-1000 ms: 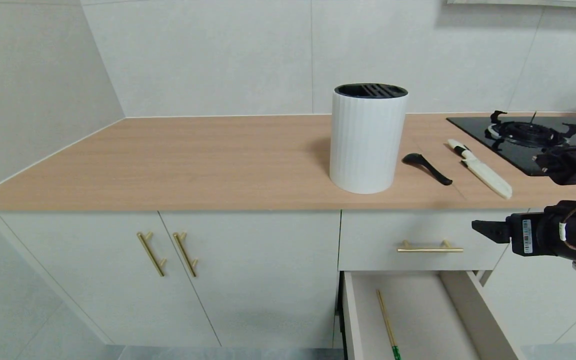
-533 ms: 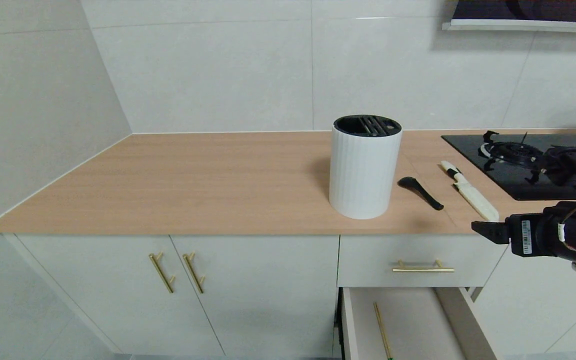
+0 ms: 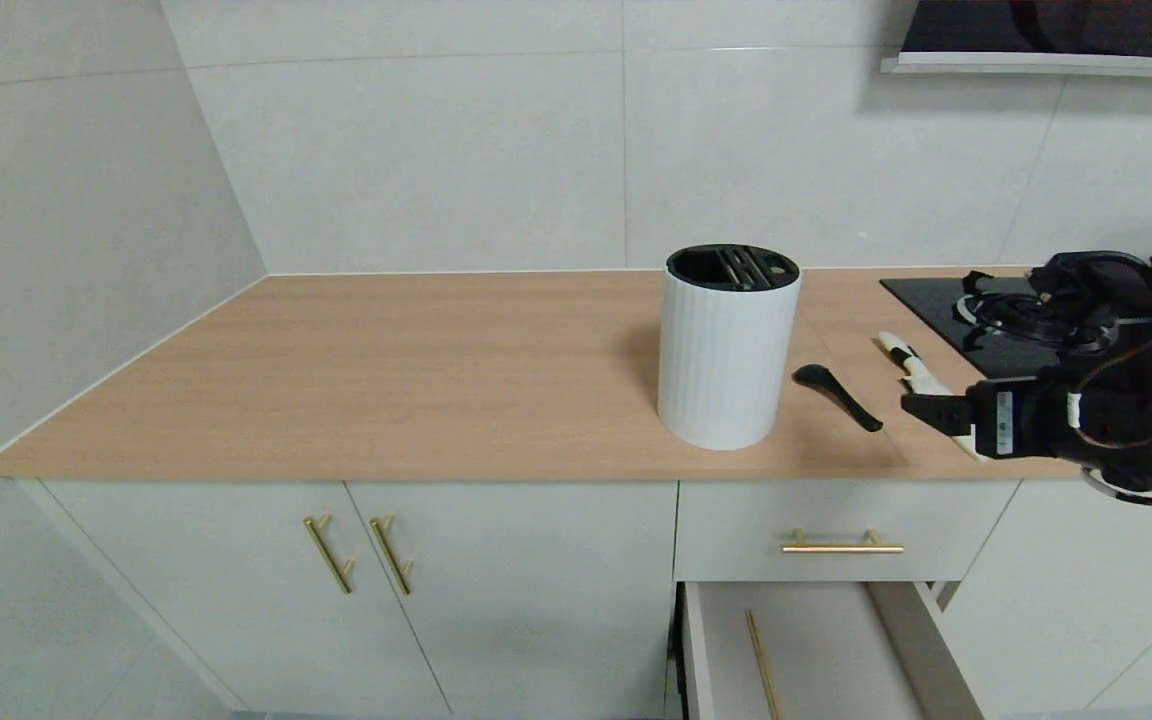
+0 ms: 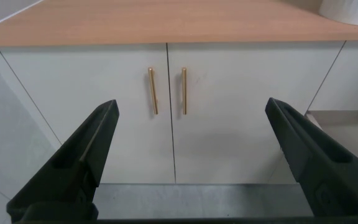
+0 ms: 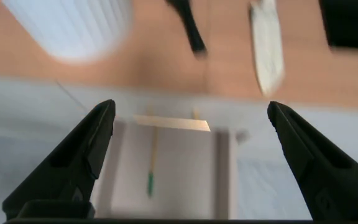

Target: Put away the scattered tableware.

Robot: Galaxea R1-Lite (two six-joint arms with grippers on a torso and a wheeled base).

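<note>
Matt wood-grain countertop (image 3: pixel 416 370), brass-look handles (image 3: pixel 842 546)

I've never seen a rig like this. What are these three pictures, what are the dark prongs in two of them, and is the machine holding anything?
This is a two-armed robot in a kitchen. The wide picture comes from a camera on its head, looking down at a wooden countertop. On it stands a white ribbed utensil holder. Beside that lie a black spoon and a pale knife, with a gas stove farther right. Below, a drawer is pulled open with chopsticks inside.

The other two pictures come from cameras on the robot's wrists. The dark prongs are the fingers of each arm's gripper. The left gripper faces the cupboard doors. The right gripper is near the counter's front edge, by the knife, above the open drawer. Both are spread open and hold nothing.
</note>
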